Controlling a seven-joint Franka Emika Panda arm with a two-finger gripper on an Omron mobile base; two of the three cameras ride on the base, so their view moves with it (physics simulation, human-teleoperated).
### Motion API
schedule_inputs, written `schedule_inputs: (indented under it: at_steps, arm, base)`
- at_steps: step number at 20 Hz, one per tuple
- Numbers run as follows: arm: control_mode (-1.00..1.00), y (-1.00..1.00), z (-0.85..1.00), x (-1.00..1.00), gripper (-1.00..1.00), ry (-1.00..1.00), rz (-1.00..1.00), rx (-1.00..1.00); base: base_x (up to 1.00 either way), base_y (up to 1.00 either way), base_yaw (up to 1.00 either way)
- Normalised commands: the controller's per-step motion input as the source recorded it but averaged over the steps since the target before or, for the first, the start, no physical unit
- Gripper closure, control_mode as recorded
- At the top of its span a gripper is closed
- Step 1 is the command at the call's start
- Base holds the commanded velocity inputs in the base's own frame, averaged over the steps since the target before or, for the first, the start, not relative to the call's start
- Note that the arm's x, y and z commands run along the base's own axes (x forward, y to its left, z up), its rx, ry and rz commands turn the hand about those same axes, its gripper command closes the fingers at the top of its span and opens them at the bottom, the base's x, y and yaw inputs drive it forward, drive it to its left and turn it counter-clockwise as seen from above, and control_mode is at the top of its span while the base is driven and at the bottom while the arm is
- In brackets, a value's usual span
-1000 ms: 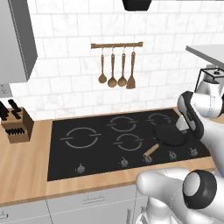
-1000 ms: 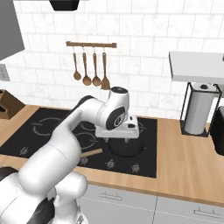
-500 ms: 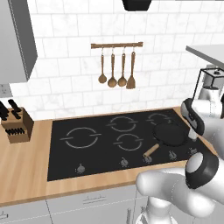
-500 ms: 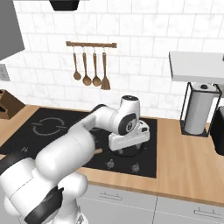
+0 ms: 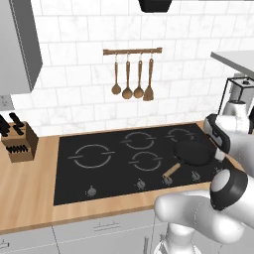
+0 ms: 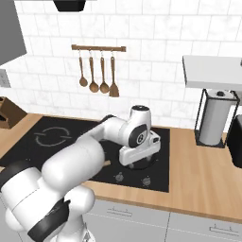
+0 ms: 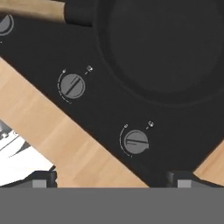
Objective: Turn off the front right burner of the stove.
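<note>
front right burner: on the right side of the stove [image 5: 99, 183], in its front row; covered by the dark skillet [image 5: 194, 151], so its ring lines are hidden; from the hand camera the skillet's dark pan [image 7: 166, 48] takes the upper right, burner beneath it.
stove: wide black glass cooktop set in a wooden counter [image 5: 30, 198]; ringed zones show on its left and centre; a row of small grey knobs runs along the front edge.
knobs near hand: two grey knobs in the hand view, nearer knob [image 7: 136, 141] just above and between the fingertips, second knob [image 7: 72, 85] further up and left; both on black glass between the skillet and the counter edge.
skillet handle: wooden handle [image 5: 171, 171] points toward the front knob row; seen as a tan bar [image 7: 30, 9] at top left of the hand view.
gripper: gripper [image 7: 111, 178] hovers over the stove's front right corner, aimed down at the knob row; touches nothing.
fingers: the two dark tips [image 7: 41, 178] stand far apart, nothing between them but glass and counter.
arm: white arm reaches across the stove, with the hand [image 6: 139, 153] low over the skillet in the right base view.
surroundings: utensil rail [image 5: 132, 51] with wooden spoons on the tiled wall; knife block [image 5: 17, 141] left on the counter; paper towel holder [image 6: 213, 120] to the right.
</note>
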Motion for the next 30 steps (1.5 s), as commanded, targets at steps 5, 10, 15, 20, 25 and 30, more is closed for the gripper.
schedule_inputs:
  at_steps: [5, 10, 15, 20, 25, 30]
  arm:
    - [-1.0, 0.0, -0.22, 0.03, -1.0, 0.0, 0.26, 0.0]
    - [-1.0, 0.0, -0.08, 0.0, -1.0, 0.0, 0.38, 0.0]
    - [-1.0, 0.0, -0.01, 0.0, -1.0, 0.0, 0.38, 0.0]
    - [-1.0, -0.07, -0.05, 0.0, -1.0, -0.01, 0.25, 0.0]
    - [-1.0, -0.07, -0.08, -0.02, -1.0, 0.0, 0.22, 0.0]
    - [-1.0, -0.01, -0.07, 0.0, -1.0, 0.0, 0.22, 0.0]
  base:
    - [0.0, 0.0, 0.0]
    - [0.0, 0.0, 0.0]
    - [0.0, 0.0, 0.0]
    - [0.0, 0.0, 0.0]
    - [0.0, 0.0, 0.0]
    - [0.0, 0.0, 0.0]
